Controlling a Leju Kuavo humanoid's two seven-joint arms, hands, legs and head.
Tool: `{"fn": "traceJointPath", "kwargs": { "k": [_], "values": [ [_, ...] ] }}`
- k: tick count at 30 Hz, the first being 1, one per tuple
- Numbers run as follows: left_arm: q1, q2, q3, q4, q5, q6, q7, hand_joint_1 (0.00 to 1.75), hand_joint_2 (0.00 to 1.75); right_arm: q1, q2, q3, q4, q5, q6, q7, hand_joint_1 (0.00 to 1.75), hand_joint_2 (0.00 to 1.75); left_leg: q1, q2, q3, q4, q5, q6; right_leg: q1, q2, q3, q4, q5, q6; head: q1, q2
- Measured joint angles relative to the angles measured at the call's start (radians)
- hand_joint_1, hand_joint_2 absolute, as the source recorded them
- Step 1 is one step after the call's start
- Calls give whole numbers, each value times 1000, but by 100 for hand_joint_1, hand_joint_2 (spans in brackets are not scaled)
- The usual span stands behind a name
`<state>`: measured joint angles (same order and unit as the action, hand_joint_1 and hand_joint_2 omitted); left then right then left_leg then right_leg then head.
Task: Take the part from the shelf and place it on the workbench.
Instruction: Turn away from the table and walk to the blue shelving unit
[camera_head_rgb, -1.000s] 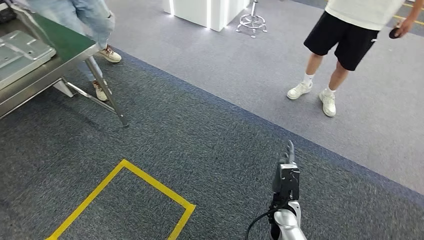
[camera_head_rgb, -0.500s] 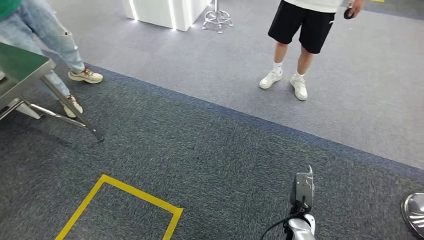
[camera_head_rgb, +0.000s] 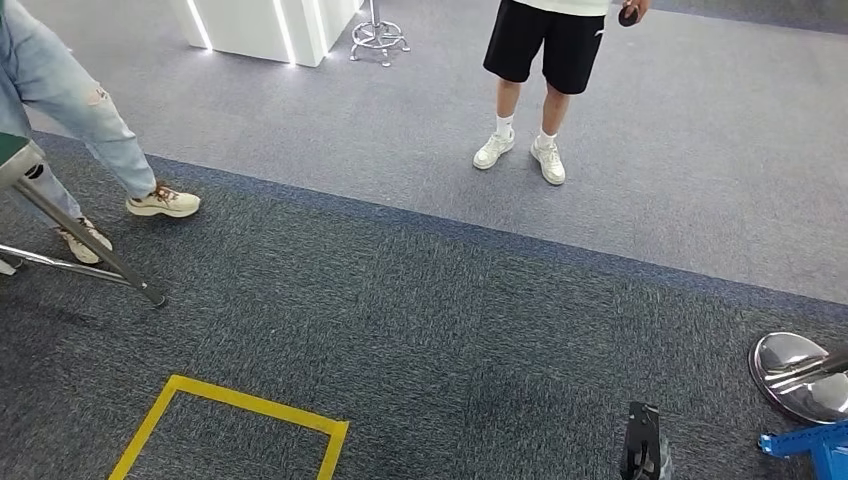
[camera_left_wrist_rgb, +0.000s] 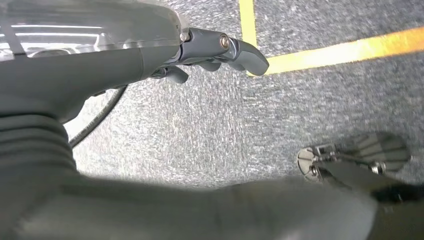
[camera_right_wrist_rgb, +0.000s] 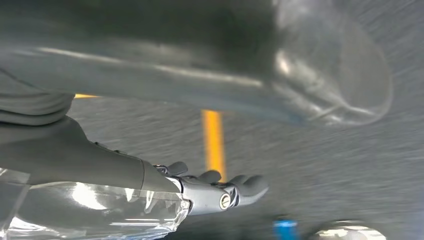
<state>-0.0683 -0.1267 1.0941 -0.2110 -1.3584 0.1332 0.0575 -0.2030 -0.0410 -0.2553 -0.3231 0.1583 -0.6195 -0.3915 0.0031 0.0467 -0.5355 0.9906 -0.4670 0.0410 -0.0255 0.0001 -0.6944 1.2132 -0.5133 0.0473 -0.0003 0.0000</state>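
From the head view, the robot is looking down at dark grey-blue carpet floor (camera_head_rgb: 420, 320) with a yellow tape outline (camera_head_rgb: 235, 415) marked on it. One metal leg of the green-topped steel worktop (camera_head_rgb: 85, 245) is poking in at the left edge, with a person in light jeans (camera_head_rgb: 70, 95) standing right beside it. A second person in black shorts and white trainers (camera_head_rgb: 540, 60) is standing well apart on the paler carpet. At the right edge a round chrome base (camera_head_rgb: 795, 365) and a blue metal frame corner (camera_head_rgb: 815, 445) are coming into the picture, possibly the shelf's foot, though that is cut off. The dark wrist of the right robot hand (camera_head_rgb: 643, 455) is hanging at the bottom edge.

On to the left wrist view: the left robot hand (camera_left_wrist_rgb: 215, 52) is hanging over the carpet, fingers loosely curled and holding nothing.

In the right wrist view, heavily blurred, the right robot hand (camera_right_wrist_rgb: 215, 187) is showing fingers lightly curled, nothing between them.

The part itself is nowhere visible, presumably on the shelf. My read: the robot is walking and turning, looking for the shelf. Next it needs to face that shelf squarely, find the part, then raise a robot hand to it.
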Motion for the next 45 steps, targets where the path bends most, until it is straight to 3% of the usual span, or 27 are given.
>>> {"fn": "traceJointPath", "kwargs": {
  "k": [2, 3, 4, 7, 9, 11, 13, 14, 15, 17, 18, 20, 21, 23, 24, 26, 28, 29, 30, 32, 34, 37, 39, 41, 43, 44, 45],
  "values": [
    [0, 1, 0, 0, 0, -3, -4, 0, 175, 12, -10, -10, 18, 0, 0, 35, 0, 0, 0, 19, 2, 6, -8, -12, -5, -39, 73, -134, 49, 6, 0, 0],
    [1, 2, 0, 0, 0, -3, -6, 0, 175, 17, -14, -14, 25, 1, 0, 53, 0, 0, -1, 27, 4, 9, -13, -20, -4, -52, 96, -176, 61, 2, 0, 0],
    [0, 3, 0, 0, 0, -3, -6, 0, 175, 23, -18, -18, 32, 1, 0, 70, 0, 0, -3, 34, 7, 11, -18, -27, -1, -58, 105, -194, 61, -5, -1, 0],
    [-3, 3, 1, 0, 2, -2, -7, 0, 175, 52, -32, -34, 52, 1, 1, 119, 0, 0, 0, 48, 17, 17, -32, -45, 4, -32, 105, -193, 60, -31, -4, 0],
    [-3, 4, 2, 0, 2, -2, -9, 0, 175, 66, -40, -45, 62, -1, 4, 137, 0, 0, 6, 17, -2, 72, -74, -52, 4, -15, 105, -195, 63, -45, -4, 0],
    [0, 4, 4, 0, 5, -2, -10, 0, 175, 71, -43, -54, 69, -5, 9, 148, 0, 0, 7, -23, -61, 204, -145, -51, 9, 5, 103, -195, 65, -55, -5, 0],
    [-2, 4, 7, 0, 8, -1, -13, 0, 175, 79, -46, -63, 75, -8, 12, 158, 0, 0, 5, -37, -110, 310, -178, -45, 18, 28, 102, -194, 65, -60, -5, 0],
    [-4, 4, 8, 0, 10, -1, -14, 0, 175, 83, -47, -67, 78, -9, 13, 163, 0, 0, 2, -40, -110, 311, -165, -39, 21, 39, 103, -193, 65, -60, -5, 0],
    [-6, 4, 8, 0, 10, -1, -14, 0, 175, 87, -47, -69, 81, -9, 14, 168, 0, 0, -1, -44, -92, 271, -134, -32, 23, 51, 104, -192, 65, -61, -5, 0],
    [-6, 6, 10, 0, 9, 1, -15, 0, 175, 91, -47, -73, 87, -9, 17, 176, 0, 0, -8, -76, -33, 133, -60, -16, 26, 75, 105, -189, 65, -60, -4, 0],
    [-6, 7, 11, 0, 10, 1, -16, 0, 175, 92, -47, -74, 89, -9, 18, 178, 0, 0, -10, -94, -9, 77, -38, -11, 25, 86, 102, -187, 66, -58, -4, 0],
    [-8, 8, 13, 0, 10, 2, -18, 0, 175, 97, -47, -78, 92, -9, 22, 180, 0, 0, -13, -113, 7, 30, -30, -8, 23, 103, 97, -187, 70, -50, -4, 0],
    [-11, 8, 13, 0, 10, 2, -20, 0, 175, 100, -47, -79, 94, -9, 24, 181, 0, 0, -13, -105, 9, 24, -28, -7, 20, 112, 95, -189, 74, -44, -4, 0],
    [-15, 7, 13, 0, 9, 3, -20, 0, 175, 106, -47, -82, 97, -9, 25, 182, 0, 0, -11, -85, 19, 6, -16, 1, 20, 99, 89, -179, 65, -35, -3, 0],
    [-15, 7, 13, 0, 8, 3, -20, 0, 175, 106, -48, -83, 99, -9, 25, 183, 0, 0, -9, -72, 23, -4, -9, 6, 21, 79, 76, -151, 45, -31, -2, 0],
    [-15, 6, 13, 0, 8, 2, -21, 0, 175, 103, -48, -86, 99, -9, 26, 185, 0, 0, -9, -47, 25, -13, -3, 11, 19, 33, 26, -44, -18, -23, 2, 0],
    [-17, 6, 13, 0, 8, 3, -16, 0, 175, 104, -47, -89, 100, -8, 33, 189, 0, 0, -9, -22, 24, -12, -4, 11, 9, 15, -21, 57, -55, -14, 3, 0],
    [-18, 6, 14, 0, 8, 4, -11, 0, 175, 106, -47, -89, 101, -6, 37, 192, 0, 0, -8, -11, 24, -12, -5, 8, 3, 10, -24, 65, -48, -9, 3, 0],
    [-20, 6, 14, 0, 8, 5, -4, 0, 175, 107, -47, -89, 101, -3, 43, 197, 0, 0, -7, 0, 25, -10, -8, 5, -2, 3, -7, 34, -23, -4, 3, 0],
    [-24, 6, 14, 0, 6, 9, 12, 0, 175, 105, -48, -89, 102, 8, 53, 210, 0, 0, -4, 18, 27, -3, -16, -7, -8, -26, 66, -97, 36, 5, 4, 0],
    [-26, 7, 14, 0, 3, 15, 27, 0, 175, 102, -49, -88, 103, 25, 61, 230, 0, 0, -6, 32, 28, 7, -28, -22, -6, -48, 111, -182, 59, -3, 3, 0],
    [-27, 7, 14, 0, 1, 20, 35, 0, 175, 101, -51, -84, 106, 52, 66, 261, 0, 0, -7, 48, 37, 9, -38, -40, -1, -30, 111, -187, 55, -28, 2, 0],
    [-28, 7, 14, 0, 1, 21, 37, 0, 175, 101, -55, -75, 108, 79, 67, 291, 0, 0, -2, 24, 30, 41, -66, -50, -2, -16, 111, -189, 57, -42, 1, 0],
    [-33, 7, 15, 0, 3, 20, 36, 0, 175, 101, -59, -60, 109, 112, 72, 327, 0, 0, 1, -13, -13, 151, -132, -53, 2, -3, 110, -190, 59, -52, -1, 0],
    [-40, 6, 18, 0, 5, 18, 36, 0, 175, 104, -61, -41, 111, 141, 86, 358, 0, 0, -1, -27, -63, 279, -183, -49, 10, 15, 109, -190, 60, -58, -1, 0],
    [-42, 6, 19, 0, 6, 18, 36, 0, 175, 107, -62, -32, 113, 150, 96, 370, 0, 0, -3, -30, -71, 305, -185, -45, 14, 24, 110, -190, 60, -59, -1, 0],
    [-43, 5, 20, 0, 6, 17, 37, 0, 175, 111, -62, -25, 115, 157, 107, 380, 0, 0, -5, -34, -60, 290, -165, -39, 17, 36, 111, -190, 60, -60, -1, 0]
  ]
}}
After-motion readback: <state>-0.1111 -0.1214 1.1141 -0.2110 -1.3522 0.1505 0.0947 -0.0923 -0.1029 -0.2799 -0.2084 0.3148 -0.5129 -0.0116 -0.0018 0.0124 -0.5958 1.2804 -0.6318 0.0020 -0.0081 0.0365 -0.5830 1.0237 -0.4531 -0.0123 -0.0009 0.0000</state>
